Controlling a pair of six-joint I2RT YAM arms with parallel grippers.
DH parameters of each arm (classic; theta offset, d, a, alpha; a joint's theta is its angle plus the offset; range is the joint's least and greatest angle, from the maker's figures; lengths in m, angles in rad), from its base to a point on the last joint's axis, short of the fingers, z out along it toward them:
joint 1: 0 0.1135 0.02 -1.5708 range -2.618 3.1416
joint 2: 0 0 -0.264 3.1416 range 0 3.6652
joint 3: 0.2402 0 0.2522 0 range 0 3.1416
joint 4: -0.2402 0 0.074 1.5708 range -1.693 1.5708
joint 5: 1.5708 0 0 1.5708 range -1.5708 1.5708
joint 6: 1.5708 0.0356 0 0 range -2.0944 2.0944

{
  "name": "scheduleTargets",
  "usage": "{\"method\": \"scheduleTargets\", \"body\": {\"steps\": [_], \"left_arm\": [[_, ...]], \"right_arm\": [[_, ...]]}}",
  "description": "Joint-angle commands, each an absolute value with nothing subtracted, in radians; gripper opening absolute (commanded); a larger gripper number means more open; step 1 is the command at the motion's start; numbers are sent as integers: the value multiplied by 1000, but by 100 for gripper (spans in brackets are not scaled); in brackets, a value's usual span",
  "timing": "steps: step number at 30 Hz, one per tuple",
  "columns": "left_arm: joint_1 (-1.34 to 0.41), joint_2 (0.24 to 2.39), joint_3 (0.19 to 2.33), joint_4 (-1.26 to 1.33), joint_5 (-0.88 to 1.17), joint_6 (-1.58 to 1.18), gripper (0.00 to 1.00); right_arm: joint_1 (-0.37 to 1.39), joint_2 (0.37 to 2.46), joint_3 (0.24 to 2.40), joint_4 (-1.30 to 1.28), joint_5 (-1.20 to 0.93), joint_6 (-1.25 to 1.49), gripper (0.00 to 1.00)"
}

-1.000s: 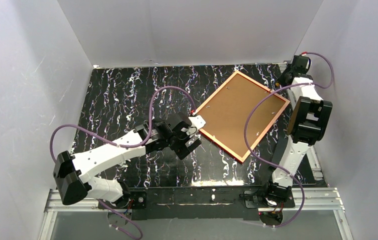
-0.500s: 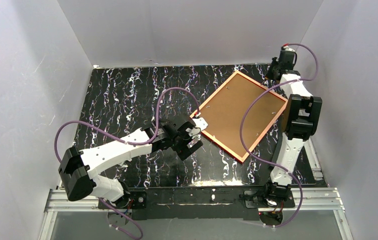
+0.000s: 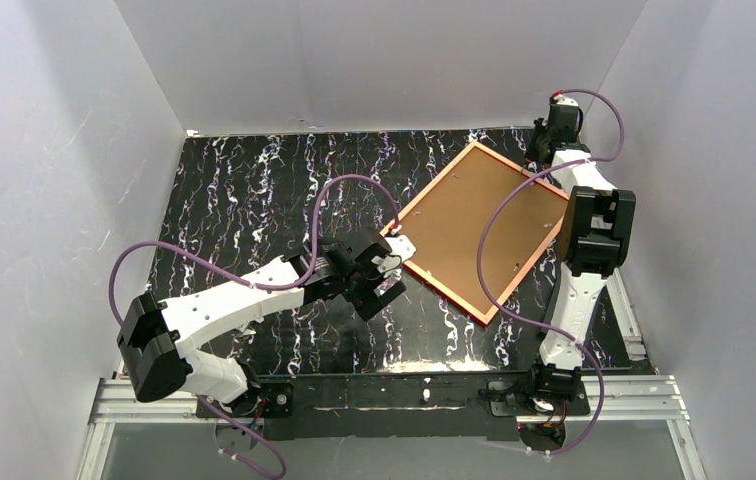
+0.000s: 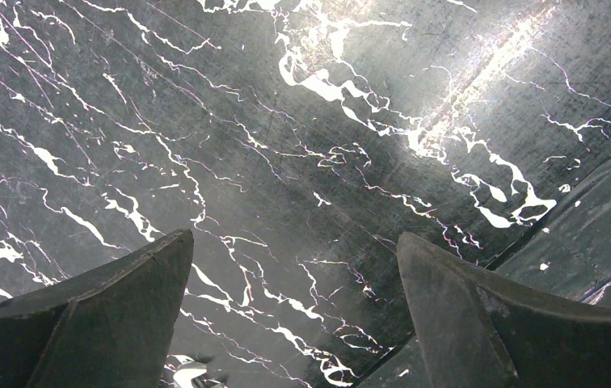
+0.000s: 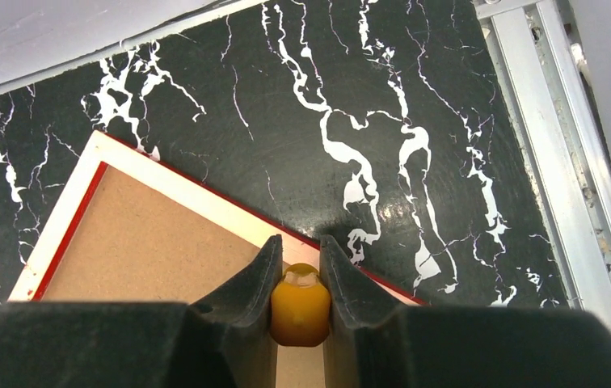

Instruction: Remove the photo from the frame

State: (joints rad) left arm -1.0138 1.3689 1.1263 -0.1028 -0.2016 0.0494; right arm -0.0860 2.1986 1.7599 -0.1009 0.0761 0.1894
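The frame lies face down at the right of the marble table, turned at an angle; its rim also shows in the right wrist view. The brown backing board fills its back and hides the photo. My right gripper is above the frame's far right edge and is shut on a small yellow rounded piece; in the top view it is at that edge. My left gripper is open and empty just left of the frame's near-left corner, over bare table.
White walls close in the table on three sides. A metal rail runs along the table's right edge. Purple cables loop above both arms, one crossing over the backing board.
My right arm has swung left and farther back, bringing its gripper from outside the frame's right corner over the far right edge. The left arm shifted slightly, then held still.
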Motion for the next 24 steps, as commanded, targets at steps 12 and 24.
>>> {"method": "scheduleTargets", "body": {"steps": [12,24], "left_arm": [[-1015,1365,1114,-156,-211,57,98],[-1015,1358,1113,-153,-202,52,98]], "right_arm": [[-92,2227,1872,-211,262,193,1],[-117,2183,1804,-237,345,246,1]]}}
